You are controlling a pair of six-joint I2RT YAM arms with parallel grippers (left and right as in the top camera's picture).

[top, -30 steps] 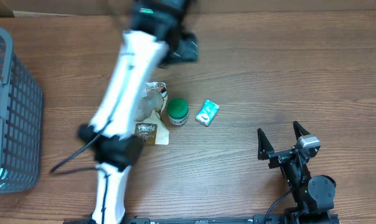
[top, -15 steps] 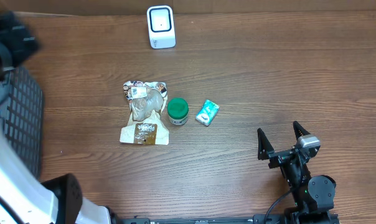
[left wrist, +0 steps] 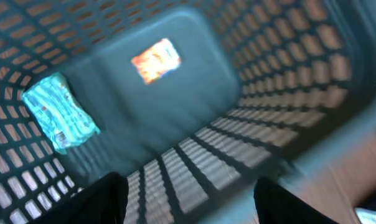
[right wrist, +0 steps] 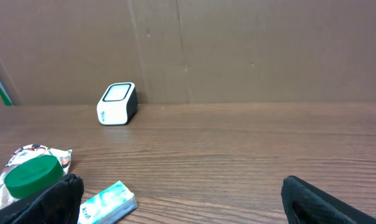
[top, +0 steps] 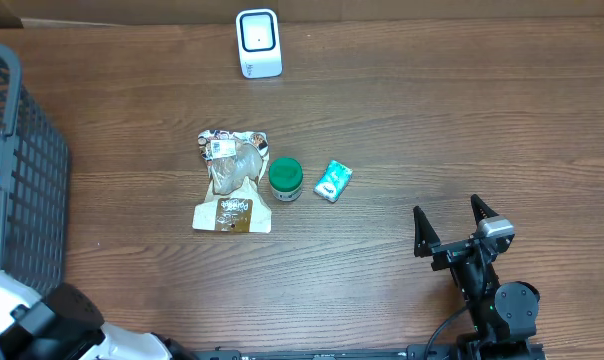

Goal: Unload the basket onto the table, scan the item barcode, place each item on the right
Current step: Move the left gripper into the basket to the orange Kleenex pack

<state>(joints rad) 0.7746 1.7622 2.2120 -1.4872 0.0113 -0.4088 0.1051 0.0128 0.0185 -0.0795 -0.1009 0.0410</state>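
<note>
**Left claw (left wrist: 189, 190) open and empty over the basket**

Left claw has swung away from the scanner (top: 259, 42), where it was a second ago, and now looks down into the basket (left wrist: 287, 81). Its fingers stand apart with nothing between them. Below it on the basket floor lie a turquoise pouch (left wrist: 58, 111) and, farther ahead of it, an orange-labelled pack (left wrist: 155, 60). I judge both were already there when the claw came back.

Well off to the claw's right, a snack bag (top: 232, 180), a green-lidded jar (top: 285, 178) and a teal sachet (top: 333, 181) sit close together on the table (top: 432, 120), unmoved, with the scanner beyond them. The right claw (top: 447, 208) is parked farther right again, spread wide and empty, as before. Next I'd lower the left claw into the basket for the orange-labelled pack.
</note>
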